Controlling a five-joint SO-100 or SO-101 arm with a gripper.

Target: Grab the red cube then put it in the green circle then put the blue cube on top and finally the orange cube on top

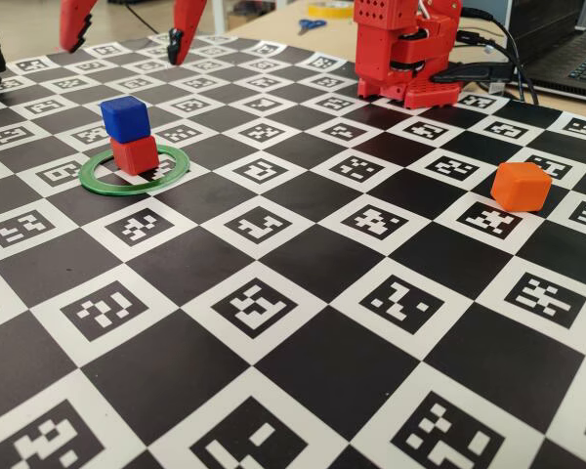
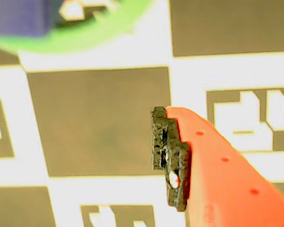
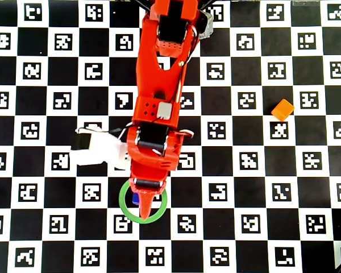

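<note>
In the fixed view the red cube (image 1: 135, 154) stands inside the green circle (image 1: 98, 182), and the blue cube (image 1: 125, 117) sits on top of it, turned slightly. My gripper (image 1: 123, 54) hangs above and behind this stack, open wide, with nothing between its fingers. The orange cube (image 1: 521, 186) lies alone far to the right. The wrist view shows one padded finger (image 2: 169, 156), plus a corner of the blue cube (image 2: 19, 16) and an arc of the green circle (image 2: 90, 35) at the top left. From overhead, the arm covers part of the green circle (image 3: 125, 207); the orange cube (image 3: 282, 109) is at the right.
Much of the table is a black-and-white marker checkerboard (image 1: 303, 322). The arm's red base (image 1: 405, 54) stands at the back. Scissors (image 1: 311, 24), cables and a laptop (image 1: 576, 59) lie beyond the board's far edge. A white camera mount (image 3: 96, 149) sticks out left of the arm.
</note>
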